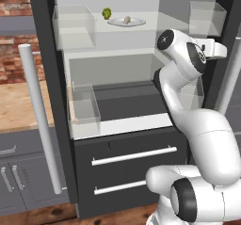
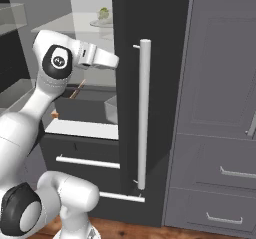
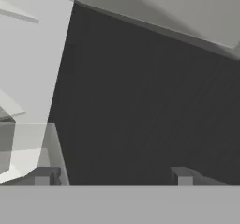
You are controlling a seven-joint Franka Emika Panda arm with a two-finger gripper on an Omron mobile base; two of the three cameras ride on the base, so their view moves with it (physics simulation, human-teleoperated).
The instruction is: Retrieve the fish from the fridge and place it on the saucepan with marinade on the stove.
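Open fridge (image 1: pixel 117 125), white inside; gripper (image 3: pixel 112 175) spread wide, empty; fish likely light, slippery; grasp mid-body

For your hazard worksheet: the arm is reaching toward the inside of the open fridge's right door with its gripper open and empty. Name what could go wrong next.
1. The gripper is open close to a clear bin; it may knock it.
2. The arm's elbow sits beside the fridge door's bin and could bump it.

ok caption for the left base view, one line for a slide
White arm reaching toward the inside of the open fridge's right door, plate and green item on the upper shelf.
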